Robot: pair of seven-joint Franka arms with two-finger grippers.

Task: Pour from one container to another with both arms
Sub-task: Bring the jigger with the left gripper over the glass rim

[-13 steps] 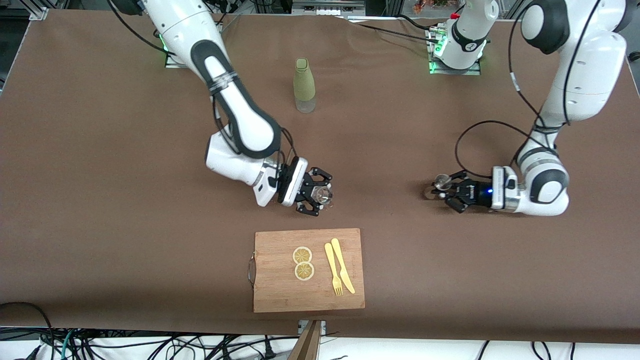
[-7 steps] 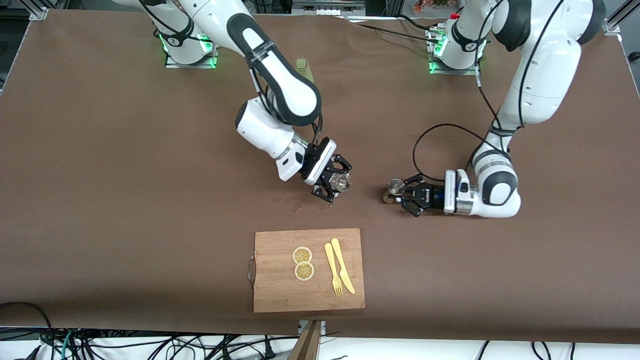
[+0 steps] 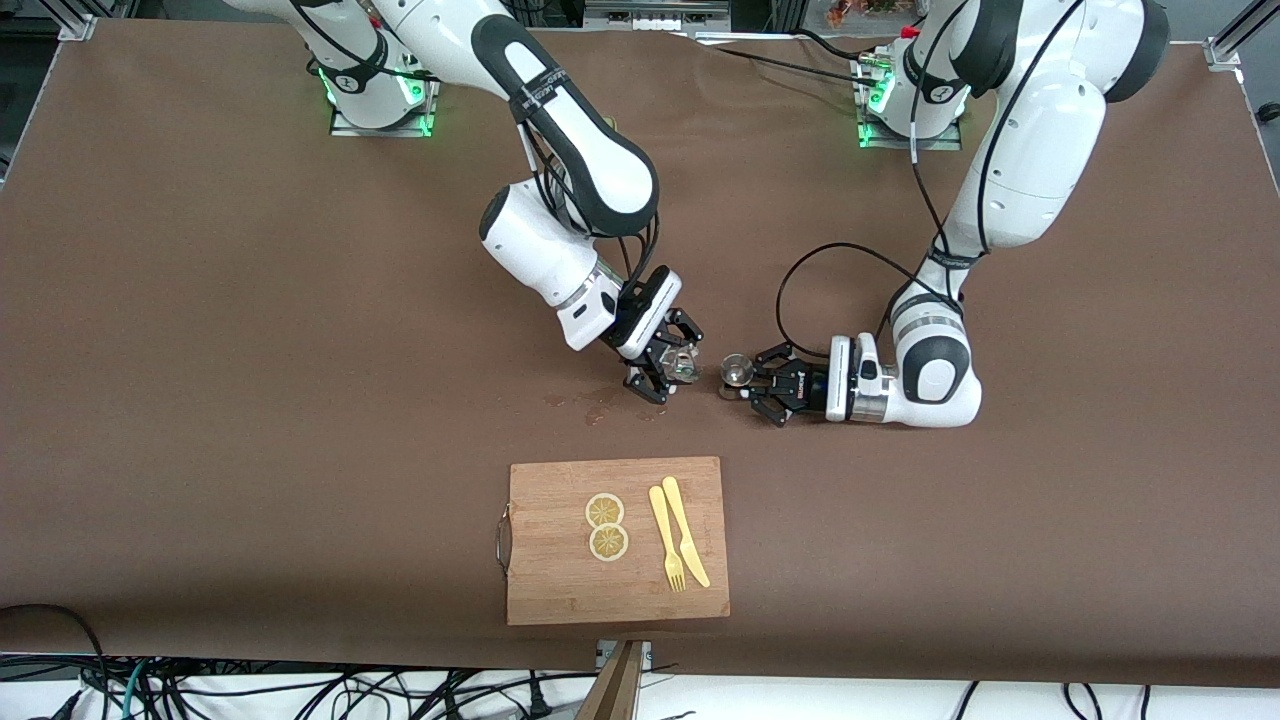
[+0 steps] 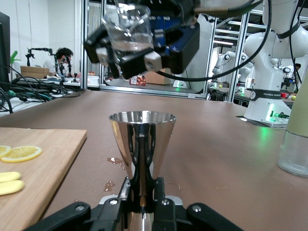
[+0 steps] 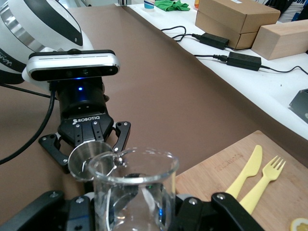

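Observation:
My right gripper [image 3: 678, 368] is shut on a clear glass beaker [image 3: 683, 365], over the middle of the table. The beaker [image 5: 134, 192] has a little clear liquid in it. Beside it, toward the left arm's end, my left gripper [image 3: 745, 382] lies low and level, shut on the stem of a steel jigger [image 3: 737, 370]. The jigger [image 4: 143, 139] stands upright with its cup open upward. In the left wrist view the beaker [image 4: 127, 29] hangs above the jigger's rim without touching it. Nothing flows between them.
A wooden cutting board [image 3: 560, 580] lies nearer the camera, with two lemon slices [image 3: 606, 526], a yellow fork [image 3: 666, 552] and a knife [image 3: 686, 545] on it. Wet spots [image 3: 590, 405] mark the cloth near the right gripper. A green bottle [image 4: 296, 139] stands toward the bases.
Both arms have come together at the table's middle. The right gripper carried the beaker toward the left arm's end, and the left gripper brought the jigger toward it.

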